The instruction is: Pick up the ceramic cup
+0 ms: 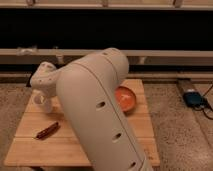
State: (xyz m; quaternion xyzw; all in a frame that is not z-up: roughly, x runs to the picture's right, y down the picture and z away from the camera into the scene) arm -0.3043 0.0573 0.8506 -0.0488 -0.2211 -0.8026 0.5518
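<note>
Near the left edge of the wooden surface (30,150) stood the ceramic cup (43,105), small, white and mostly in view beneath the hand (43,90), which hung directly over it at the end of the arm. Whether the hand was apart, together or already clamped on the cup could not be told from this view, nor whether it touched the cup at all. As glazed ceramic, the cup was probably rigid, light enough for one hand, smooth and somewhat slippery, and liable to chip or crack if dropped or squeezed against the wood. With no handle showing, the sensible hold seemed to be across the rim, or with one side of the grip inside the wall and one outside, gripping firmly without crushing. Just in front of the cup lay a small red object (46,130), apart from it. The bulky white arm (100,115) blocked the middle of the surface. To its right an orange bowl (126,98) sat half-covered, well apart from the cup. The surface looked flat, pale and planked. It stood on a speckled floor (175,135), with dark panels and horizontal rails behind, and a blue device (193,98) lay on the floor at the far right.
</note>
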